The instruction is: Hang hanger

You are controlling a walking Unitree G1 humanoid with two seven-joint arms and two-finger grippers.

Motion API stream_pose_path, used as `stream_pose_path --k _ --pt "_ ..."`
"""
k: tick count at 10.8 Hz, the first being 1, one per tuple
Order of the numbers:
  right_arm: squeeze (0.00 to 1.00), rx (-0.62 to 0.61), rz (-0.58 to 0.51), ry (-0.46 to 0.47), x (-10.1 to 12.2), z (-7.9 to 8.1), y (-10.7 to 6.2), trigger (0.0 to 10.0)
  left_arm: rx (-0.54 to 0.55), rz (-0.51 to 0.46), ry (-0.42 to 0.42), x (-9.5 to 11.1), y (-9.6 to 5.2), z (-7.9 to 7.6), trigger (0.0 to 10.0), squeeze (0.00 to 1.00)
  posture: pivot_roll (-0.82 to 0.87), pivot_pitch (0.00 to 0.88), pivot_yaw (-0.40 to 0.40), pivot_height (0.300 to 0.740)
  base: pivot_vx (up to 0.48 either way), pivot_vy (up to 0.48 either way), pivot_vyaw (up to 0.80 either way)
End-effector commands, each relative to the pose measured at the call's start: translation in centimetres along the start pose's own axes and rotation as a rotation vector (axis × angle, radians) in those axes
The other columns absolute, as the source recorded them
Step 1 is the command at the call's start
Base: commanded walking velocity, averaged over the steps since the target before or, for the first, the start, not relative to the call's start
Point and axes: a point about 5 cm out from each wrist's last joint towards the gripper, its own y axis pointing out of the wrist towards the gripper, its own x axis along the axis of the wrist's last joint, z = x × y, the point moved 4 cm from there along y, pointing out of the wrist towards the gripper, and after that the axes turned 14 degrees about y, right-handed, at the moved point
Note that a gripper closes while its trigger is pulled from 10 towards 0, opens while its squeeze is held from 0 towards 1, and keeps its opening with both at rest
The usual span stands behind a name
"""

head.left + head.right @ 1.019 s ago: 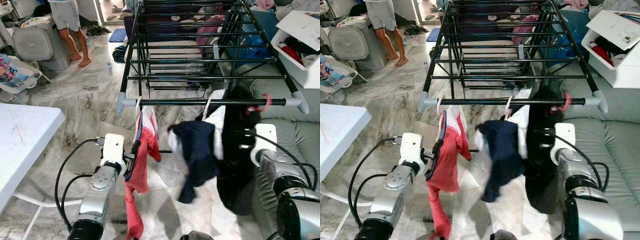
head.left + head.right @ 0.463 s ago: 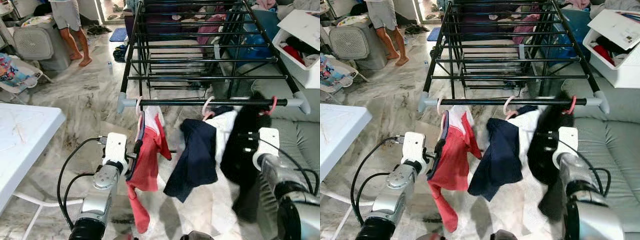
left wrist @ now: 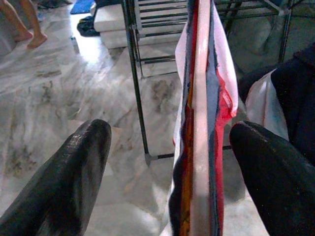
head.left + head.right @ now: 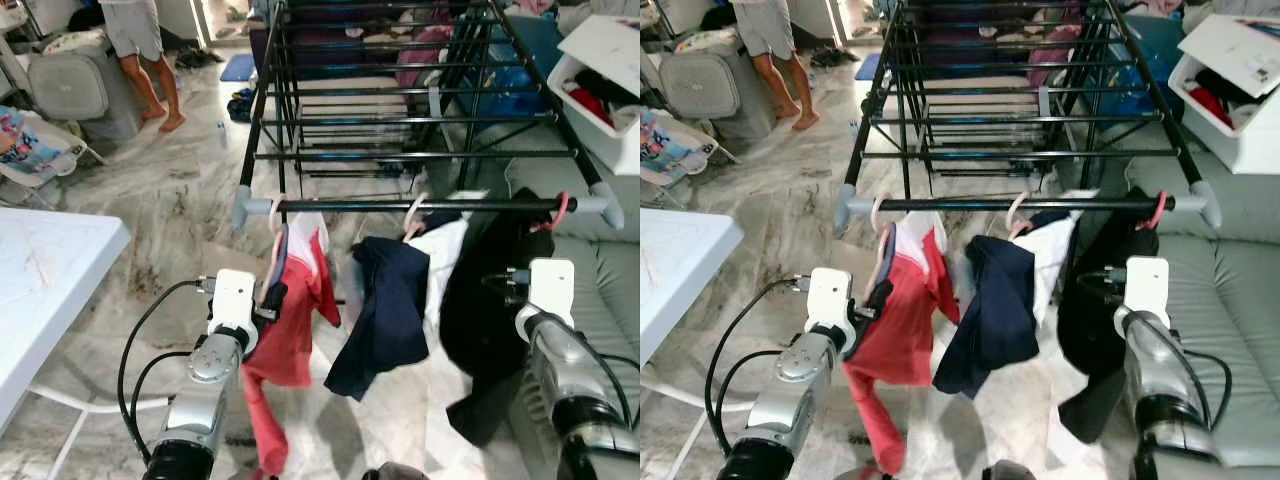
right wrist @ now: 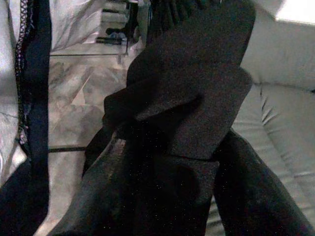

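Left eye view: three garments hang off the front black metal rail (image 4: 420,205) of the folding drying rack (image 4: 400,100). At 9 o'clock on the rail, the pale plastic hanger with the red shirt (image 4: 290,320); centre, the navy-and-white top (image 4: 395,310); at 3 o'clock, the black garment on a pink hook (image 4: 490,300).

Left gripper (image 3: 170,167) is spread wide, fingers either side of the red shirt's hanger edge, not touching it. Right gripper (image 5: 167,162) sits against the black cloth; too dark to tell whether it's clenched or released.

Handling, my read: hanger itself is light and stiff, cloth is limp and will swing or slide (the red shirt is already hanging lopsided). Best hold is the rigid shoulder or neck of the hanger, not fabric.

In the way: neighbouring garments crowd the rail, and the rack's rear bars sit close behind. White table (image 4: 50,280) at 9 o'clock, grey sofa (image 4: 600,270) at 3 o'clock, person's legs (image 4: 150,70) at 11 o'clock, well apart.
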Motion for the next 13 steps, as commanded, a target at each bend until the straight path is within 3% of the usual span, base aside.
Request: stream_pose_path --k 1,3,7,10,11,13 --pt "1.00 0.000 -0.053 -0.007 0.9 0.2 -0.2 10.0 0.014 -0.003 0.013 0.0 0.0 0.5 10.0 0.00 -0.05 0.000 0.048 0.740 0.000 0.000 0.00" --pt "1.00 -0.008 -0.086 -0.006 0.9 -0.1 -0.9 10.0 0.012 -0.008 0.007 0.2 0.1 0.4 10.0 0.00 -0.05 0.000 0.046 0.740 0.000 0.000 0.00" --pt "1.00 -0.027 -0.220 0.009 0.9 0.6 -4.1 10.0 0.018 -0.048 -0.017 0.4 -0.6 0.5 10.0 0.00 -0.06 0.000 0.053 0.740 0.000 0.000 0.00" --pt "1.00 -0.097 -0.251 0.016 0.6 0.5 -7.0 10.0 0.032 -0.036 -0.002 -0.3 -1.5 1.5 10.0 0.00 -0.07 0.000 0.057 0.740 0.000 0.000 0.00" --pt "1.00 -0.097 -0.254 0.011 0.5 0.6 -7.2 10.0 0.033 -0.033 -0.002 -0.4 -1.6 1.5 10.0 0.00 -0.07 0.000 0.054 0.740 0.000 0.000 0.00" --pt "1.00 -0.068 -0.231 0.015 -0.4 1.5 -8.5 10.0 0.036 -0.027 0.001 -0.6 -1.9 1.5 10.0 0.00 -0.07 0.000 0.050 0.740 0.000 0.000 0.00"
